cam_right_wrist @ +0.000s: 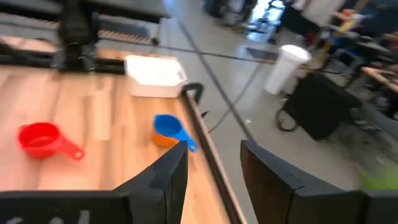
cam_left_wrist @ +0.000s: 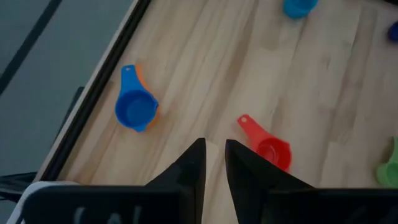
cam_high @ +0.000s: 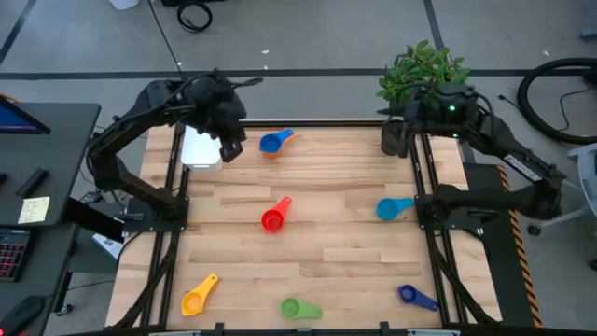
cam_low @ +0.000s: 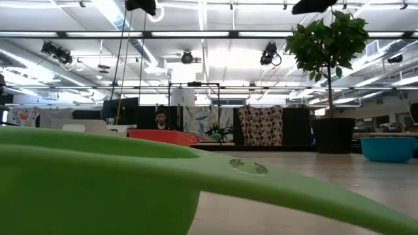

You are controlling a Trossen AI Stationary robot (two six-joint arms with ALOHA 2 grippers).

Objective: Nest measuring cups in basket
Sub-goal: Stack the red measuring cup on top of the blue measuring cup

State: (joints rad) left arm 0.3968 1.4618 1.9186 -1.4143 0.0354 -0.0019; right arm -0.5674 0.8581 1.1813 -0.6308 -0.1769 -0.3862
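Observation:
The white basket (cam_high: 200, 149) stands at the table's far left, and my left gripper (cam_high: 229, 142) hovers just right of it, open by a narrow gap (cam_left_wrist: 214, 155) and holding nothing. A blue cup (cam_high: 271, 142) sits nested in the orange cup (cam_left_wrist: 142, 76) near the far edge. The red cup (cam_high: 272, 218) lies mid-table and a light blue cup (cam_high: 392, 208) lies to the right. The yellow cup (cam_high: 198, 298), green cup (cam_high: 298, 308) and dark blue cup (cam_high: 416, 297) lie along the near edge. My right gripper (cam_right_wrist: 214, 162) is open in the air at the far right corner.
A potted plant (cam_high: 423, 70) in a dark pot (cam_high: 395, 140) stands at the far right corner beside the right arm. Black frame rails (cam_high: 177, 187) run along both table sides. In the low view the green cup (cam_low: 98, 183) fills the foreground. Bare wood lies between the scattered cups.

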